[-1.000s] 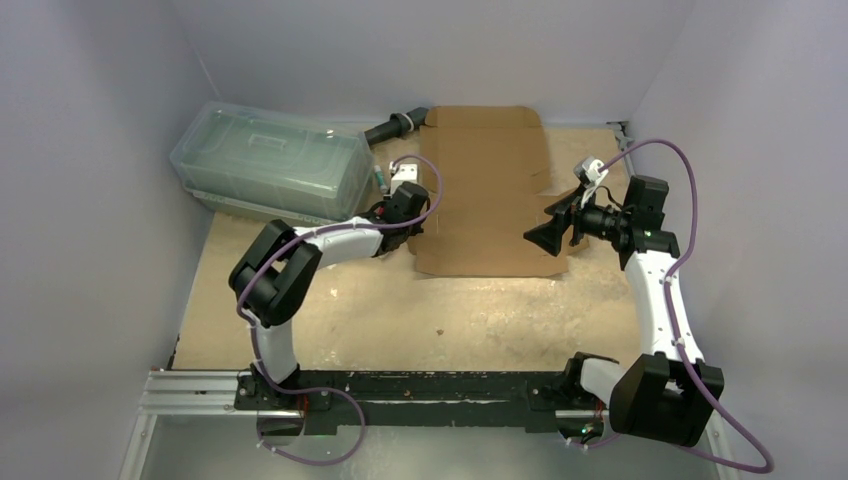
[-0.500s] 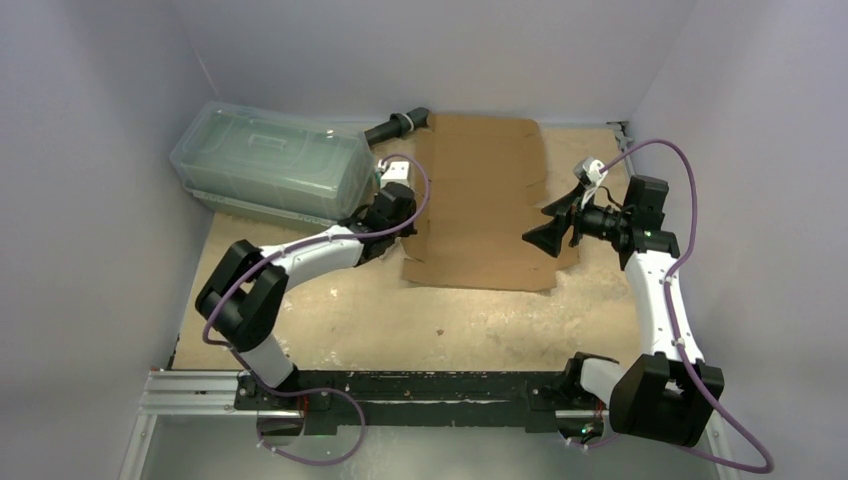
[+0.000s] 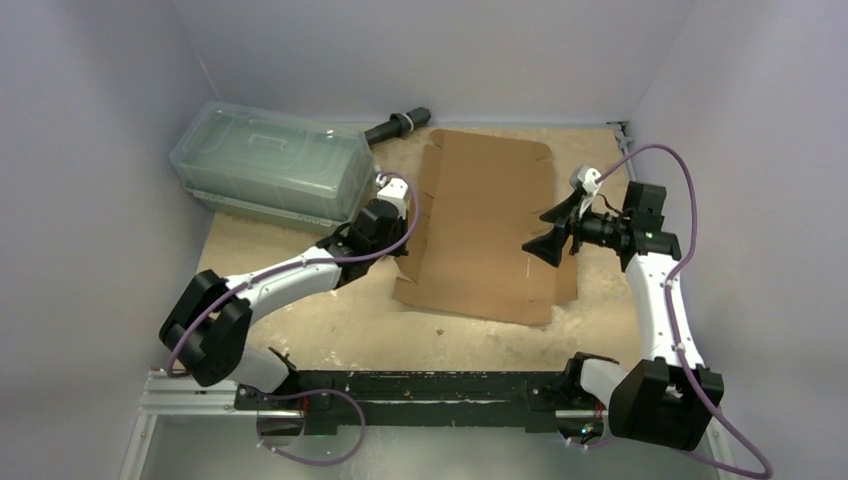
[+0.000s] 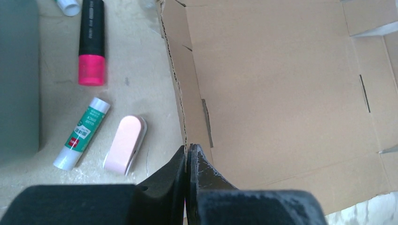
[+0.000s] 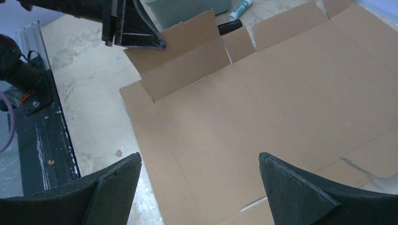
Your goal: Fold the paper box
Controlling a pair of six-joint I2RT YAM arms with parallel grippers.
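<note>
Top external view: the paper box (image 3: pixel 485 225) lies mostly flat at the middle of the table (image 3: pixel 330 320), near a clear plastic container (image 3: pixel 270 160). The left gripper (image 3: pixel 402 238) is clenched on the box's raised left flap. The right gripper (image 3: pixel 549 230) hangs spread wide above its right half.

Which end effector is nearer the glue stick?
Left. The left end effector grips the paper box's edge just beside the glue stick; the right end effector hovers open across the box.
</note>
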